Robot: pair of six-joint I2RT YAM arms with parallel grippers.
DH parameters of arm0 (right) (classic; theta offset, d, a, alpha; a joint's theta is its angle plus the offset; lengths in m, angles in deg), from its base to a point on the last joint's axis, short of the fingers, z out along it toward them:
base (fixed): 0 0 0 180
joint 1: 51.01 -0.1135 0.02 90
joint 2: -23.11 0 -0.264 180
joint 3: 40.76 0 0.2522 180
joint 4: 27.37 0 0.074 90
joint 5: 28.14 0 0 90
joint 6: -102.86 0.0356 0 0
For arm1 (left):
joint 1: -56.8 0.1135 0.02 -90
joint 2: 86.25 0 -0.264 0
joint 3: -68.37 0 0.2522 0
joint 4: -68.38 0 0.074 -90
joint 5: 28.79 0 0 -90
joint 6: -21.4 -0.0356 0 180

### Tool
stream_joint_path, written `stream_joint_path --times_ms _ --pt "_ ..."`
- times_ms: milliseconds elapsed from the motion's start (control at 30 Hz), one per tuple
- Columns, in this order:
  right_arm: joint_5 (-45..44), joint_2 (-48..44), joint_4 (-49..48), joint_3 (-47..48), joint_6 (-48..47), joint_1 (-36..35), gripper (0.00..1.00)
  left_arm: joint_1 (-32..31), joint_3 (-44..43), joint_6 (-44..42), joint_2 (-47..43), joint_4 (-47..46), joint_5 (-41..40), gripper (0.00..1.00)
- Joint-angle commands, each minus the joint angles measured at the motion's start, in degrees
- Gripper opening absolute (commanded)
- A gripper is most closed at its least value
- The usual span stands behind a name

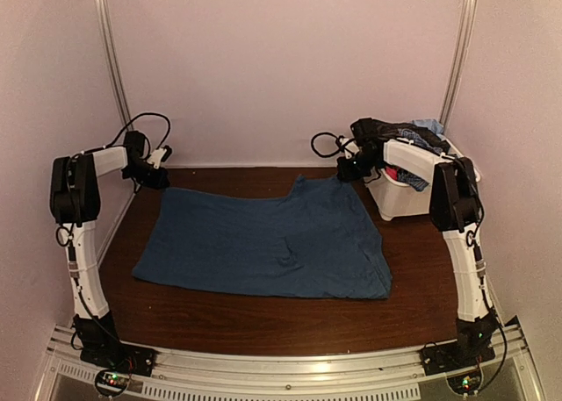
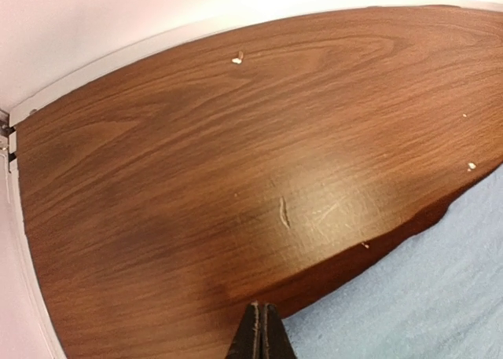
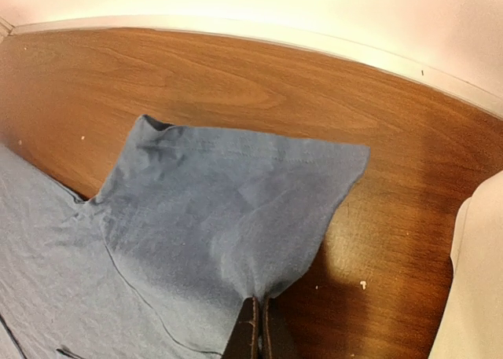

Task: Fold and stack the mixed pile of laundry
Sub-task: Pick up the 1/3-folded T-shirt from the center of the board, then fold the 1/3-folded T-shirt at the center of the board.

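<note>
One dark-blue T-shirt (image 1: pixel 272 243) flat, long axis left-right.

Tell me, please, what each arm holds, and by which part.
Right fingers pinch the blue T-shirt by its sleeve; left fingers are shut beside its edge, hold unclear.

A white plastic bin (image 1: pixel 399 203) stands at the far right of the brown wooden table (image 1: pixel 263 322).

Both arms reach toward the far edge, elbows up high. Left gripper (image 2: pixel 261 316) has its fingers pressed together; right gripper (image 3: pixel 257 308) is clamped on the dark-blue T-shirt (image 3: pixel 212 210).
</note>
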Motion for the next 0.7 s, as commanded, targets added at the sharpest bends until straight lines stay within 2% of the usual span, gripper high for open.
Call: stream_joint_path --times_ms 0,433,667 --pt "1.5 -6.1 -3.5 -6.0 1.1 0.0 0.0 0.3 4.8 0.4 -5.4 -4.1 -0.6 0.0" --pt "3.5 -22.5 -10.7 -30.0 2.4 -0.8 0.0 0.3 21.3 1.2 -17.8 -2.3 -6.3 0.0" --pt "3.9 -28.7 -12.3 -40.2 2.5 -1.7 0.0 0.3 26.4 0.2 -21.3 1.0 -14.8 0.0"
